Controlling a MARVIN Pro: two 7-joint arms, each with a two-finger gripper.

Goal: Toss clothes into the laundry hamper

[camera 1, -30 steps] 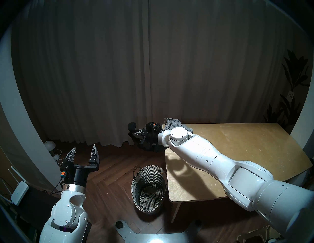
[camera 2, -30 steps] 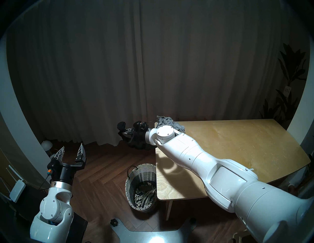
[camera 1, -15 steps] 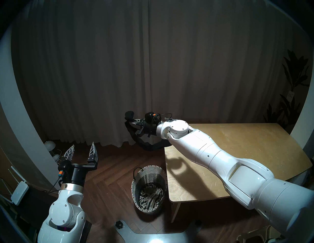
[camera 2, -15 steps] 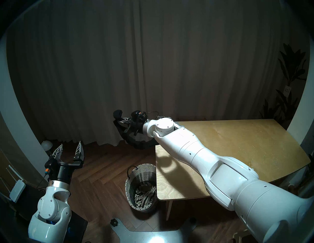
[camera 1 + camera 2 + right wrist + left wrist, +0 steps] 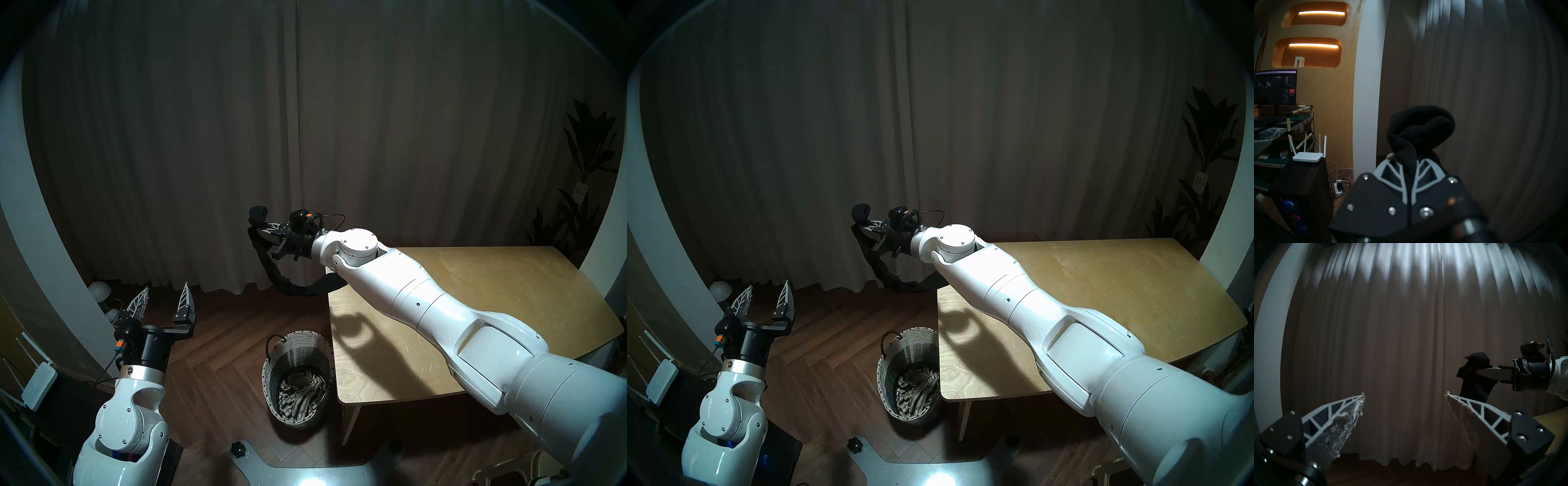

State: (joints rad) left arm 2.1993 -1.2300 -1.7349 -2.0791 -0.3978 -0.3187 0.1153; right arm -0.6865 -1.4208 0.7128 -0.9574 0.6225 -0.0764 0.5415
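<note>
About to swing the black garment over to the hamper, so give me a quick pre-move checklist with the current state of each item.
1. Right gripper jaws shut on the black garment: ok.
2. Garment fully clear of the table: not ok; its tail trails to the table's corner under the arm.
3. Laundry hamper upright, mouth open: ok.
4. Room in hamper: ok; the striped garment lies low inside.
5. Left gripper open, empty, off to the side: ok.
6. Other clothes left on the table: cannot tell; the arm hides the far corner.

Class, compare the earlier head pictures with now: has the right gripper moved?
Yes. The right gripper, shut on the black garment, has risen against the pale wooden table.
</note>
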